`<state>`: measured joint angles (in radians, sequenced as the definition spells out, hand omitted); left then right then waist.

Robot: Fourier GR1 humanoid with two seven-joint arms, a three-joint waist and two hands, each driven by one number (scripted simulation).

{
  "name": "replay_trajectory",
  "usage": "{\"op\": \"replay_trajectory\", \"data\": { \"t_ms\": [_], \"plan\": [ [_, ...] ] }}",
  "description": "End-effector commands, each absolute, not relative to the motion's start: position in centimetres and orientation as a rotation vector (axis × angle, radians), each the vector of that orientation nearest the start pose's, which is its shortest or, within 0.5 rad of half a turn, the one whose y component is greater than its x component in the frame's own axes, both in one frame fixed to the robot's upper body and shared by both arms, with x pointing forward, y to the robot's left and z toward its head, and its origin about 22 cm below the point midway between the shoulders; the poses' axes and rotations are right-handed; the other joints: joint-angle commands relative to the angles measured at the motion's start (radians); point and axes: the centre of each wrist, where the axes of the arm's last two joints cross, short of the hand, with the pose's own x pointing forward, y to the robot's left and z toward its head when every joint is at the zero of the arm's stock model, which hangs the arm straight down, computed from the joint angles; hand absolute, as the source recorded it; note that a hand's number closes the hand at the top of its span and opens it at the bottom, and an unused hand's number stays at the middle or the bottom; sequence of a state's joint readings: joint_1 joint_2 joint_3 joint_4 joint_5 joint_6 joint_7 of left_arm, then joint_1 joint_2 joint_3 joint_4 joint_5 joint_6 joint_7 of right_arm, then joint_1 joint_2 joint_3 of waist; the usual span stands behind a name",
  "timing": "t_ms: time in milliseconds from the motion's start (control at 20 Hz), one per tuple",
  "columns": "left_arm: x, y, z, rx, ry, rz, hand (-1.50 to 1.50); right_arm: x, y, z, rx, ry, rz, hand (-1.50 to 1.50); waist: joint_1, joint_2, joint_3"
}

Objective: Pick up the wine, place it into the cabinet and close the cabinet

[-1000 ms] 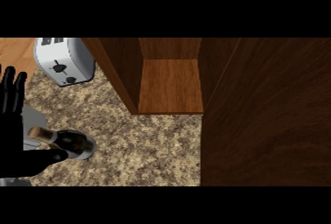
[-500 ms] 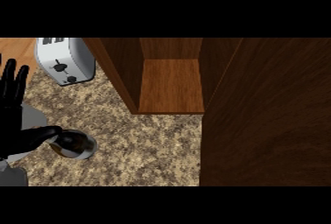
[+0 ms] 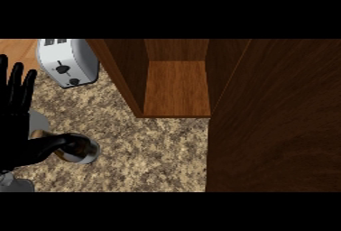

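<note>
Thumb (image 3: 54,144) of left hand (image 3: 23,154): reaching across the wine (image 3: 82,151), which stands ungripped at the view's left on the speckled counter (image 3: 149,151). Sitting well apart from the open cabinet (image 3: 177,88). Resting left hand (image 3: 13,104) at the left edge, holding fingers straight and spread, near the toaster (image 3: 66,61).

A silver toaster (image 3: 66,66) sits at the upper left of the frame on the speckled brown bench (image 3: 153,153), its dark lever and knob showing.
</note>
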<state>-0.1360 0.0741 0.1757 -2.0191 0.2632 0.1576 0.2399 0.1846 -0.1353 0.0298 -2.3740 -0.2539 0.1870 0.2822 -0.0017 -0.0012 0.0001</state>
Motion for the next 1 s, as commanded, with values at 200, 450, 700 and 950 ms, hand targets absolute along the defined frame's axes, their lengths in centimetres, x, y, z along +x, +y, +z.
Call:
{"op": "replay_trajectory", "data": {
  "t_ms": [200, 450, 700, 950],
  "plan": [
    [21.8, 25.0, 11.9, -0.043, -1.898, 0.315, -1.50, 14.6, -25.5, 15.7, 0.239, -1.919, 0.238, -1.50, 0.001, 0.000, 0.000],
    [23.7, 24.2, 15.7, -0.014, -1.877, 0.326, -1.50, 14.6, -23.7, 17.9, 0.270, -1.900, 0.231, -1.50, -0.001, 0.000, 0.000],
    [21.5, 25.2, 12.9, 0.038, -1.841, 0.338, -1.50, 15.1, -23.4, 17.5, 0.246, -1.902, 0.237, -1.50, 0.002, 0.000, 0.000],
    [20.8, 27.8, 12.1, 0.077, -1.847, 0.355, -1.50, 14.5, -23.9, 17.2, 0.221, -1.915, 0.222, -1.50, 0.001, 0.000, 0.000]
  ]
}}
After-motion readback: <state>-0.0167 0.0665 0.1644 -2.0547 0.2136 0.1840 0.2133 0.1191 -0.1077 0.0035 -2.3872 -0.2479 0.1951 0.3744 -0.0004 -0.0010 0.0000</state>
